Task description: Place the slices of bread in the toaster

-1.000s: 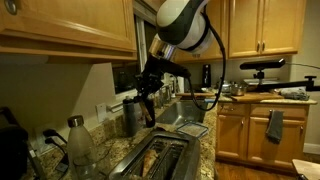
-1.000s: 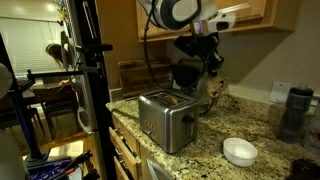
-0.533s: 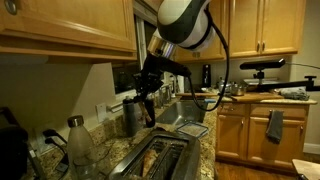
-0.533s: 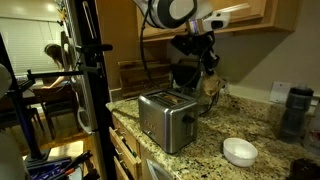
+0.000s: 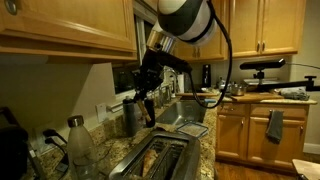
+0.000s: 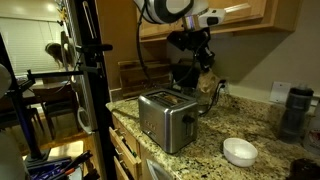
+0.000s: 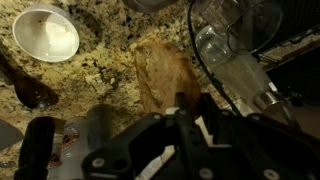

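One slice slotted, one aloft
The hand (image 6: pixel 206 80) pinches a slice (image 7: pixel 165 70) above the surface (image 6: pixel 262 122), near the toaster (image 6: pixel 165 118); another slice (image 5: pixel 155 160) seems already in a slot. Left: slot this one.

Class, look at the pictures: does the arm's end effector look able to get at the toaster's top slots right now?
Probably yes. The end effector, shut on a slice of bread, hangs high beside the toaster, and nothing stands over it.
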Robot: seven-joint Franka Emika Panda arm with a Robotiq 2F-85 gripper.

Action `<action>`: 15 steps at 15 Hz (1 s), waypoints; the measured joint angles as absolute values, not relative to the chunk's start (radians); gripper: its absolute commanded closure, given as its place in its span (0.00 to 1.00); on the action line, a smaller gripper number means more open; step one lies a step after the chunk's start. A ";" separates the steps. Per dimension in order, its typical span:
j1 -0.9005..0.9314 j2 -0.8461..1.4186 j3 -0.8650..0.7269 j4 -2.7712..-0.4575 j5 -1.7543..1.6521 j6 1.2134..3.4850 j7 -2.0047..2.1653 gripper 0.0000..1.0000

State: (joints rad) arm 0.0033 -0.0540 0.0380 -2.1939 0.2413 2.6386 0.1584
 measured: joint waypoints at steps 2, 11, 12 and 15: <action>0.005 -0.063 0.039 -2.189 0.242 2.588 0.158 0.90; 0.006 -0.082 0.039 -2.143 0.252 2.439 0.154 0.89; 0.008 -0.082 0.039 -2.137 0.258 2.419 0.147 0.90; 0.015 -0.082 0.039 -2.123 0.283 2.366 0.098 0.89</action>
State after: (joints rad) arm 0.0150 -0.0817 0.0389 -2.1231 0.2834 2.3660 0.0979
